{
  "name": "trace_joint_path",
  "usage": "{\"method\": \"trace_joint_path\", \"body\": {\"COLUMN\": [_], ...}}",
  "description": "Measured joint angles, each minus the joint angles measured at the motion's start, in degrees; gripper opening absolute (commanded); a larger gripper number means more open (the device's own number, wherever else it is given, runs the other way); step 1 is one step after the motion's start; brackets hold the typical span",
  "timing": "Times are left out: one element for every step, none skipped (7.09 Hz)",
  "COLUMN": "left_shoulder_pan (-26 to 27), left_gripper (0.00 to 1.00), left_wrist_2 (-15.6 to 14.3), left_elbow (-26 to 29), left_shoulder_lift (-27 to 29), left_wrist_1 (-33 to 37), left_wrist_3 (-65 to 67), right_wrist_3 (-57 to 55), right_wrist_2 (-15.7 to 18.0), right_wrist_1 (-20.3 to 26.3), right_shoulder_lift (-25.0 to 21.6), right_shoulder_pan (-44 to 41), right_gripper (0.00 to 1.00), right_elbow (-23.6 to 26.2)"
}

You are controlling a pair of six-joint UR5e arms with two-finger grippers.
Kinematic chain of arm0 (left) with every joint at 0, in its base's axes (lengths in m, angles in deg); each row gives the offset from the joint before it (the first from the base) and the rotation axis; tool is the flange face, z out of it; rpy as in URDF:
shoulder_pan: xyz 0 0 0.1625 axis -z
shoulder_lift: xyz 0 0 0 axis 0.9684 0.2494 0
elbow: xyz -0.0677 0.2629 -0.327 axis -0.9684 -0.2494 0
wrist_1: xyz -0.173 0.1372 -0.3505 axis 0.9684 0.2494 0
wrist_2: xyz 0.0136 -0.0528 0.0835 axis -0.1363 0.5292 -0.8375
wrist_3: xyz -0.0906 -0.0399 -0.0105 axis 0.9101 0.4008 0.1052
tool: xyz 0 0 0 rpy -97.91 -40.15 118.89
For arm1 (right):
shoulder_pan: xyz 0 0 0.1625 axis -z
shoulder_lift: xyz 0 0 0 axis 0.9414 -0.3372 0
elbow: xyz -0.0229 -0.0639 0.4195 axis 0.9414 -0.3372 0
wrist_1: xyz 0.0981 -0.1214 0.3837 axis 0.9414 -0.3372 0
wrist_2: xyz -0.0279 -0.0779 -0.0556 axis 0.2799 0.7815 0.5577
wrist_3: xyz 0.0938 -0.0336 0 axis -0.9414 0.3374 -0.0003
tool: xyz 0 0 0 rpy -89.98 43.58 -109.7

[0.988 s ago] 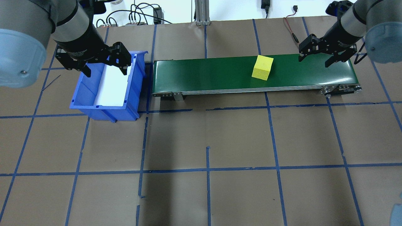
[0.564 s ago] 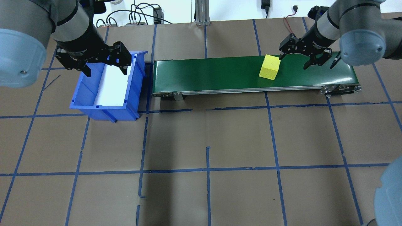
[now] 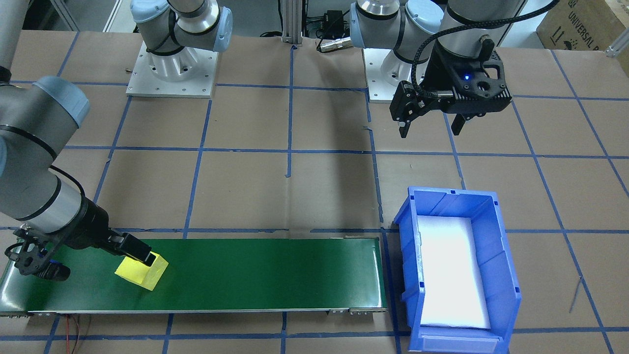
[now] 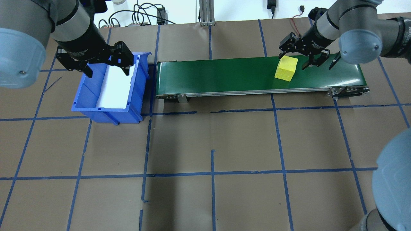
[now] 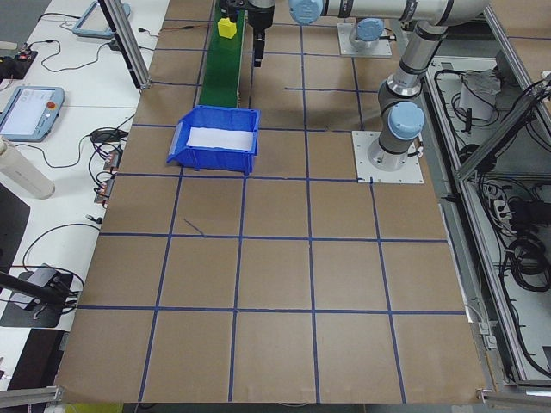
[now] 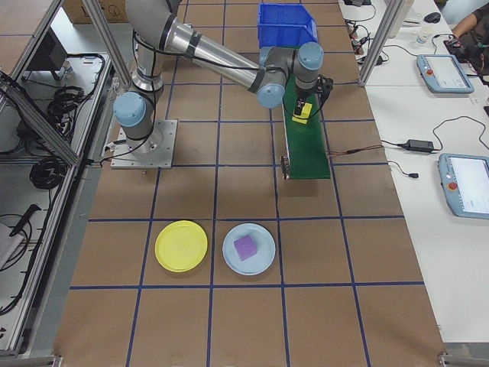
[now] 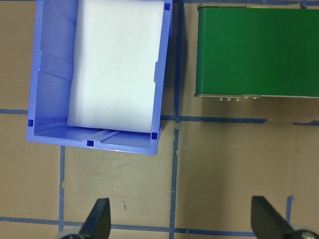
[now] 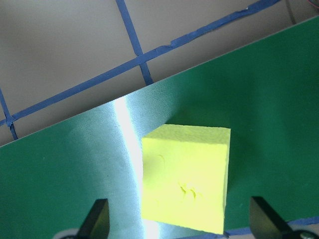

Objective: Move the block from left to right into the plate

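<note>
From the front, the right gripper (image 3: 81, 255) is spread wide above one yellow block (image 3: 142, 272) on the green belt (image 3: 255, 275); its arm hides part of the block. From above, the left gripper (image 4: 105, 69) hangs spread near the blue bin (image 4: 96, 110) beside the belt. From the right side, one yellow plate (image 6: 181, 245) lies well apart from the belt.

Block (image 4: 286, 68) on belt (image 4: 224, 75) — bin (image 4: 107, 93) leftward
</note>
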Motion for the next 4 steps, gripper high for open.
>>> {"method": "trace_joint_path", "body": {"left_shoulder_pan": [0.0, -0.1, 0.0, 0.0], "left_gripper": [1.0, 1.0, 1.0, 1.0], "left_wrist_2": [-0.1, -0.1, -0.2, -0.2], "left_elbow": [0.1, 0.1, 0.1, 0.0], "left_shoulder_lift": [0.0, 0.0, 0.0, 0.0], "left_wrist_1": [0.0, 0.1, 0.1, 0.1], "left_wrist_3": [0.0, 0.0, 0.0, 0.0], "right_wrist_3": [1.2, 3.6, 5.9, 7.9], "right_wrist_2": [-0.1, 0.8, 2.5, 4.5], "right_wrist_1": [-0.9, -1.6, -2.1, -2.3], "right_shoulder_lift": [1.3, 2.5, 3.2, 3.4], "right_shoulder_pan": [0.0, 0.1, 0.1, 0.2], "right_gripper": [0.96, 0.83, 0.58, 0.4], "right_elbow": [-0.2, -0.1, 0.1, 0.2]}}
